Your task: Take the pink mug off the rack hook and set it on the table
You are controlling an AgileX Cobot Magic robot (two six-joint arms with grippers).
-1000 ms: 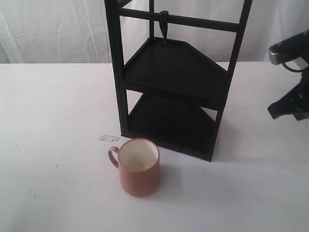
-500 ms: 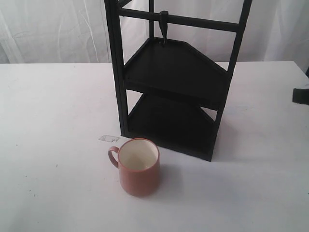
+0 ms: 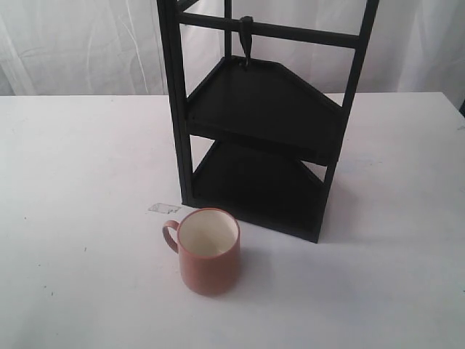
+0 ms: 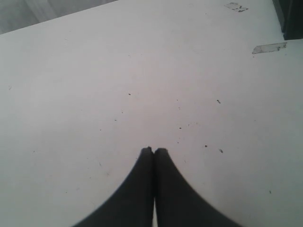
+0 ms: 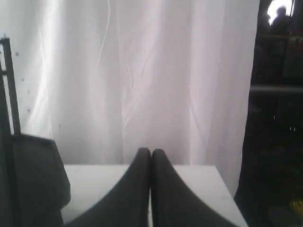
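Well, over on the left, the left gripper (image 4: pixel 154 150) has its fingers pressed tight together with nothing between them, poised over the white table (image 4: pixel 94 71). A scrap of tape (image 4: pixel 269 48) lies farther off. In the exterior view the pink mug (image 3: pixel 209 251) stands upright on the table, handle to the left, near the tape and just in front of the black rack (image 3: pixel 178 131). The hook (image 3: pixel 246 42) on the top bar carries nothing. On the right, the right gripper (image 5: pixel 150 151) is likewise clamped on nothing, facing a white curtain (image 5: pixel 142 71).
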